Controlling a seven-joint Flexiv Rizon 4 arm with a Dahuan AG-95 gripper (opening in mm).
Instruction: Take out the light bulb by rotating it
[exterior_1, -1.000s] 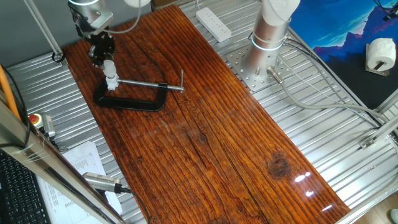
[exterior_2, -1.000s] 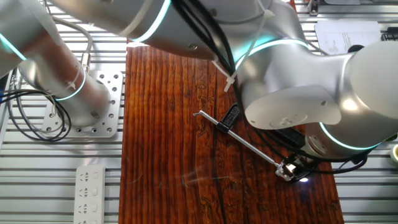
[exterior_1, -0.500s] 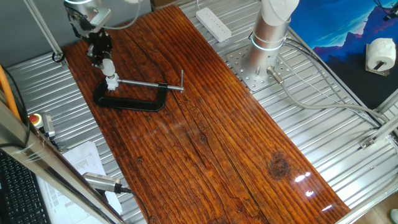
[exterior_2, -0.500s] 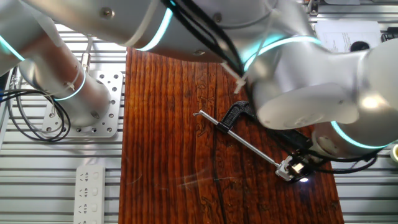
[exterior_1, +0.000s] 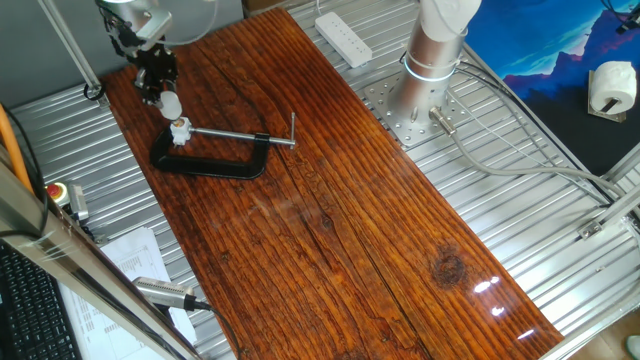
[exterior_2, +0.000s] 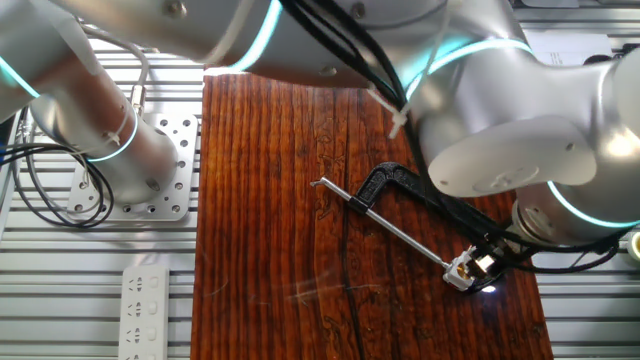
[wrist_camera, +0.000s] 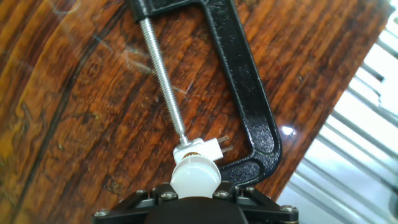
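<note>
Hand view: end effector (wrist_camera: 196, 193) is pinching the light bulb (wrist_camera: 195, 176), holding it directly above the socket stub (wrist_camera: 198, 149) in the C-clamp (wrist_camera: 239, 93), long axis vertical and clear of the socket.

From my hand view the claw (wrist_camera: 196, 198) is cut off at the bottom edge, its fingertips hidden behind the light bulb (wrist_camera: 195, 175), and the bulb is visible in the other fixed view.

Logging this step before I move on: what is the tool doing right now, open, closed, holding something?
Tool: closed on the light bulb, held above the socket.
</note>
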